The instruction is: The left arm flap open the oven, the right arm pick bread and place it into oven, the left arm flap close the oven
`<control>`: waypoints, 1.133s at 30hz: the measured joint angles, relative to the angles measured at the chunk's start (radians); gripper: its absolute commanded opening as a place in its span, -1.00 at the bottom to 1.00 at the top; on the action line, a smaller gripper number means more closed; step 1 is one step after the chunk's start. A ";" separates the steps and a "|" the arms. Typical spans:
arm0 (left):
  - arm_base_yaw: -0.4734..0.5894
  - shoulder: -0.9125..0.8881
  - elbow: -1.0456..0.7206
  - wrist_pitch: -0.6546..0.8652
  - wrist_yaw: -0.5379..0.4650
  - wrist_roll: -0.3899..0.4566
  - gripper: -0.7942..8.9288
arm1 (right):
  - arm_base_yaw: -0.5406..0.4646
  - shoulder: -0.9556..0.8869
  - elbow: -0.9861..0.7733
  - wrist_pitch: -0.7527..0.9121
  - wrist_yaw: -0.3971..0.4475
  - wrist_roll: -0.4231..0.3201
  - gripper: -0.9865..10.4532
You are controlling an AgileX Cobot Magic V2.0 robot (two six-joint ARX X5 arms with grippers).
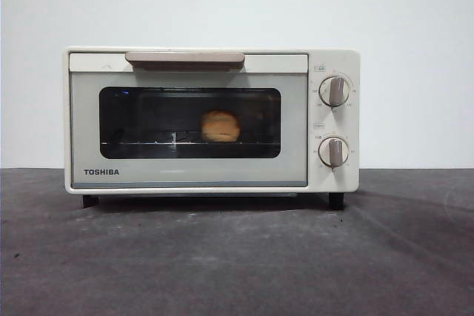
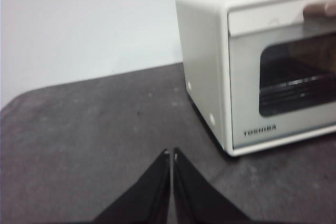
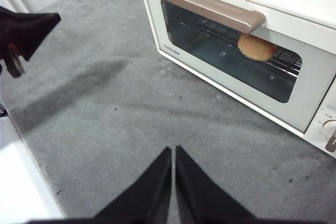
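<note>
The TOSHIBA toaster oven (image 1: 212, 120) is being shown standing toward the far edge of the dark tabletop (image 1: 237, 257), with its glass door (image 1: 189, 122) shut and its beige bar handle (image 1: 185, 58) untouched. The bread (image 1: 221, 126) is being seen through the glass, resting on the wire rack (image 1: 148, 140) right of its middle. The left gripper (image 2: 171, 153) is being held low over the tabletop, off the oven's side, with its jaws pressed together and nothing between them. The right gripper (image 3: 172, 149) is being held above the tabletop in front of the door, jaws likewise together and empty. The task is being judged as essentially complete. Little risk is being seen; a careless retreat could nudge the oven or catch its handle.
</note>
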State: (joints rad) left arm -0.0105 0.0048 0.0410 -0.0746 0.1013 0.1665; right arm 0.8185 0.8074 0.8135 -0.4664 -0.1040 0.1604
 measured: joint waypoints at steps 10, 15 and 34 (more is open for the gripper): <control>0.000 0.000 -0.008 -0.102 -0.001 0.000 -0.80 | 0.000 0.000 0.000 0.000 0.000 0.000 -0.82; 0.000 0.000 -0.008 -0.102 -0.001 -0.016 -0.80 | 0.000 0.000 0.000 0.000 0.000 0.000 -0.82; 0.000 0.000 -0.008 -0.102 -0.001 -0.024 -0.80 | 0.000 0.000 0.000 0.006 0.000 0.000 -0.82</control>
State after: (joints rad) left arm -0.0105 0.0048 0.0326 -0.1764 0.1001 0.1425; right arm 0.8185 0.8074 0.8135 -0.4599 -0.1043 0.1604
